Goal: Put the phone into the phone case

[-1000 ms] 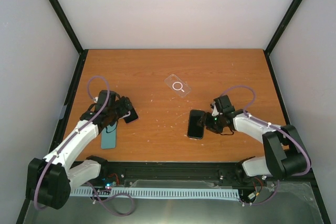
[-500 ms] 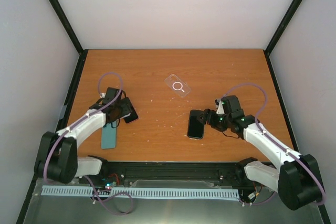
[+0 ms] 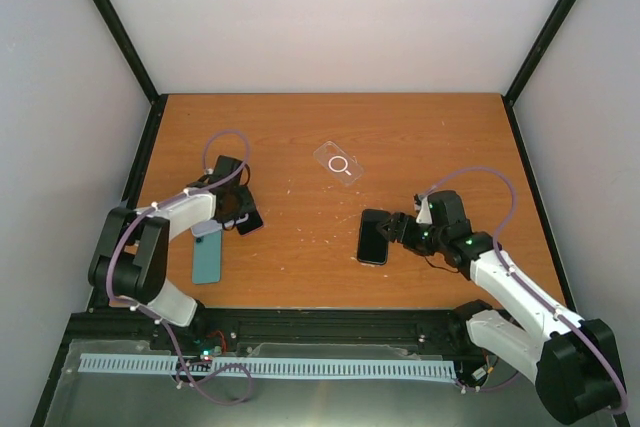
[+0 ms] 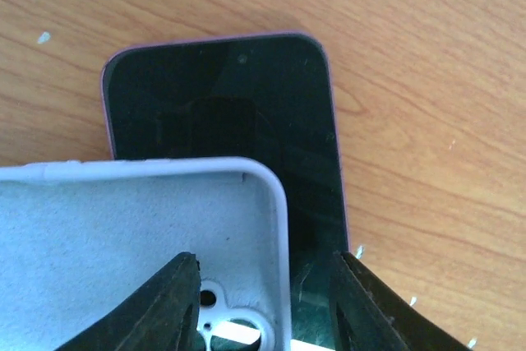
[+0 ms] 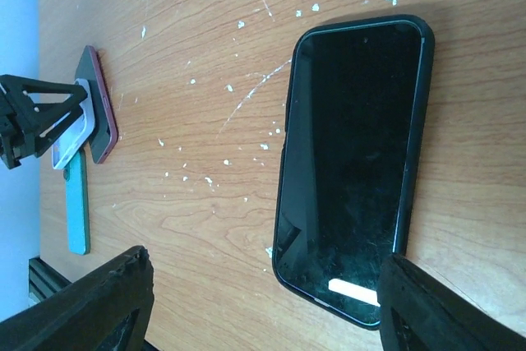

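Wooden worktop, orange-brown, speckled with white. In the left wrist view, left pincer about half open at the bottom edge of the frame, clamped on nothing that can be made out. Between its fingers, the corner of a pale phone case, laid over the lower part of a purple-rimmed phone, screen up, reaching toward the top of the frame. In the right wrist view, right pincer wide open and empty, at the two lower corners. Just above it, right of centre, a black phone flat on the wood. In the top view, a clear case above centre, apart from both pincers.
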### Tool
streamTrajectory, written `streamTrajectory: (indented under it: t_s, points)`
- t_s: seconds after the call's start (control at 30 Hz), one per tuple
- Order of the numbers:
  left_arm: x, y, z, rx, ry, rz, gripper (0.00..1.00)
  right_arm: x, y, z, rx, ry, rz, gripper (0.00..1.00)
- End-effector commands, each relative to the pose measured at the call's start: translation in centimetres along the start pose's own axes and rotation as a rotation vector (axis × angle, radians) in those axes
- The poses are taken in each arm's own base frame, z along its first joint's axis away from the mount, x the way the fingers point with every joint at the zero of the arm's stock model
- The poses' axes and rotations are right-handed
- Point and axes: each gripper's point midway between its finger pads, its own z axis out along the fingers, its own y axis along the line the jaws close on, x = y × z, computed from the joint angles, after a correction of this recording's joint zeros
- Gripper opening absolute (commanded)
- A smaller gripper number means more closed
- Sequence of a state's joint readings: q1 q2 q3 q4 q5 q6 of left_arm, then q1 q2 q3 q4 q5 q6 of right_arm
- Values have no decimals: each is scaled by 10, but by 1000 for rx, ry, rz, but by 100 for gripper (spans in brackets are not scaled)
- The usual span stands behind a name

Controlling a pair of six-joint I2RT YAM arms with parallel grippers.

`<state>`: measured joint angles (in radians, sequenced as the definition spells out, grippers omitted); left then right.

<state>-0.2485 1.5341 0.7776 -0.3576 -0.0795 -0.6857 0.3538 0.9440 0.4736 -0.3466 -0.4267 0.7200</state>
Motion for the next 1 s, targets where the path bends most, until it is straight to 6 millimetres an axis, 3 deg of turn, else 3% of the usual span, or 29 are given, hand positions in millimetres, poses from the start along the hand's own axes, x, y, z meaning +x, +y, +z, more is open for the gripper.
streamTrajectory:
  t_s: [0.0,0.17,0.33,0.53,0.8,0.97]
  points:
    - [-11,-11,9,23,-7,13,42,-2,5,-2,-27,-19,5,73]
    - [-11,-11,15,10,11,6,30,-2,4,-3,-30,-27,6,73]
    - [-10,-15,12,27,29,4,1,3,2,-2,-41,-20,18,72]
    - [-11,-26,-9,106,24,-94,0,6,6,-4,-76,-26,35,72]
    - [-5,-66,-74,393,45,-354,0,9,8,-6,-93,-38,26,72]
    - [19,-100,-87,502,160,-471,0,12,7,-5,-93,-36,28,72]
